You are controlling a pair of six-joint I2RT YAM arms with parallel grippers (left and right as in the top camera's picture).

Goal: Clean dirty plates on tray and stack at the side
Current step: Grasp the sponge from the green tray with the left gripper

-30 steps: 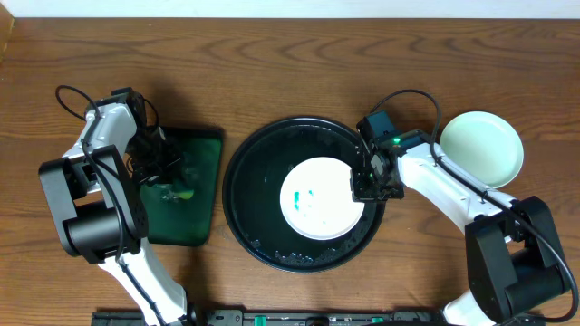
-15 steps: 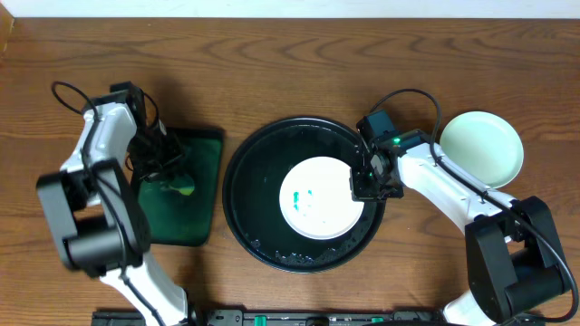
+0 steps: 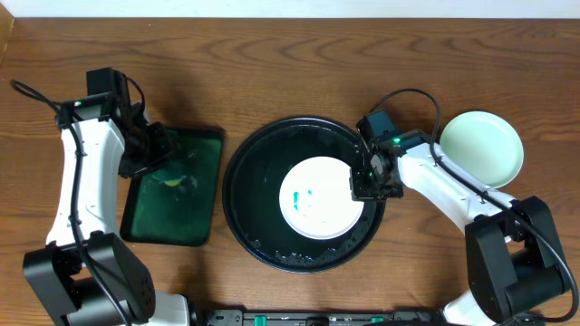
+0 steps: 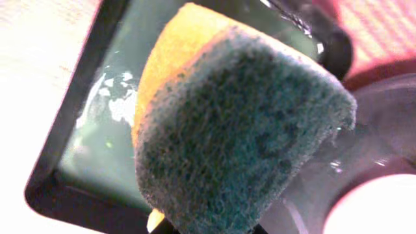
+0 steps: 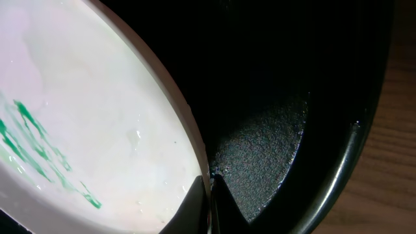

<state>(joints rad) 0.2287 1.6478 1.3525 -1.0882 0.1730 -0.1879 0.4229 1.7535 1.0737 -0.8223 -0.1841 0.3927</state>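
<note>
The left gripper [image 3: 156,154] clamps a sponge [image 4: 240,130] over the green tray [image 3: 195,222]; the teal-smeared plate [image 3: 317,197] lies to its right, rim pinched by the right gripper [image 3: 364,188].

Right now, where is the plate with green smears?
Overhead view: the round white smeared plate sits inside the big round black tray, mid-table, right pincer gripping its right rim.

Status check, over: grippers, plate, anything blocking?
Left gripper shut on sponge, at green tray. Right gripper pinching smeared plate rim, in black tray. Second plate aside, right. Nothing blocking.
</note>
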